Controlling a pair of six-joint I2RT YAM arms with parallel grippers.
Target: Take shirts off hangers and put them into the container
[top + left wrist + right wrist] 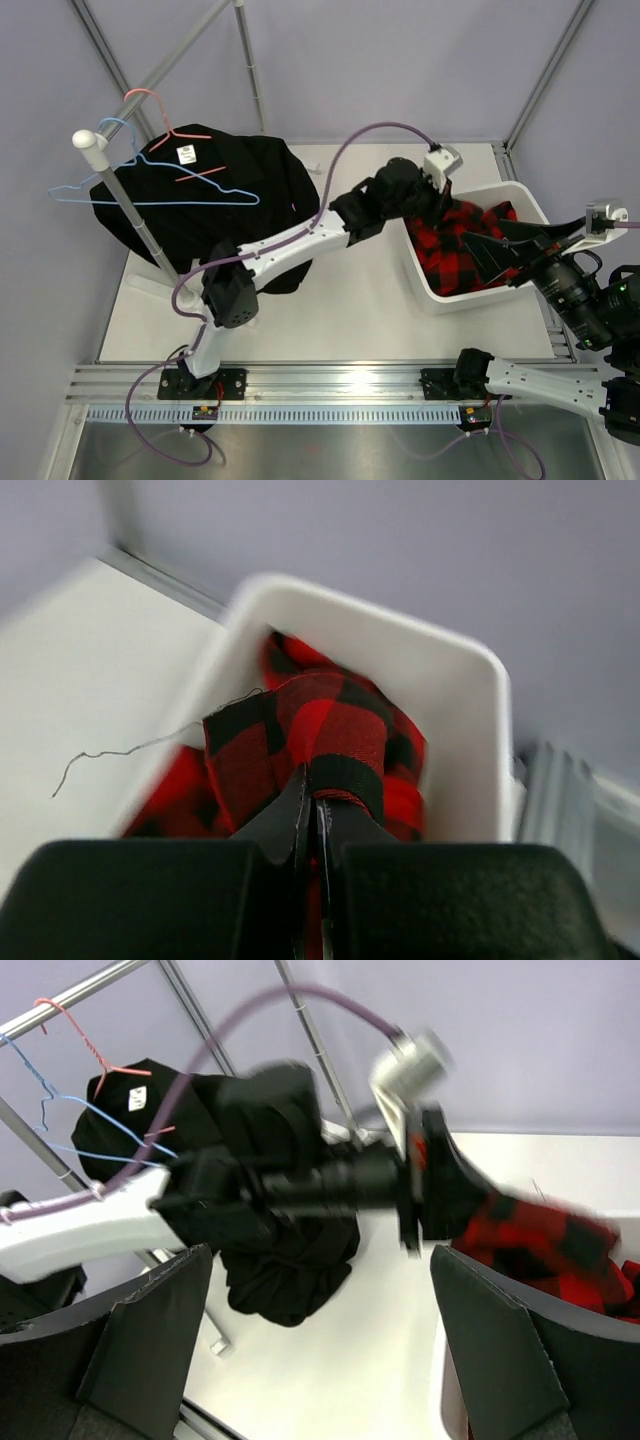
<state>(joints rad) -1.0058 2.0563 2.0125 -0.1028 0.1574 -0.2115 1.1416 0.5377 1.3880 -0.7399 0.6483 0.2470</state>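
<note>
— Pinching a fold of the plaid shirt, is it? The left gripper, I mean.
— Yes. Its jaws are pressed together on a red-and-black fold, right at the tips. A loose thread trails off the cloth to the gripper's left.
— And under it?
— The rest of that shirt lies heaped in the container, below and ahead of the gripper. The white rim curves round just beyond the cloth, and the left wall runs close beside the held fold.
— The right gripper?
— Spread wide, nothing between its fingers. It hangs over the opposite side of the container, facing the left one across the plaid heap.
— Room to move?
— Bare table stretches back from the left gripper toward the arm bases. Farther out that way, well apart from the container, the black shirt hangs bunched at the rack pole. The blue hanger and pink hanger show against it. Whether it sits on either hanger I cannot tell.
</note>
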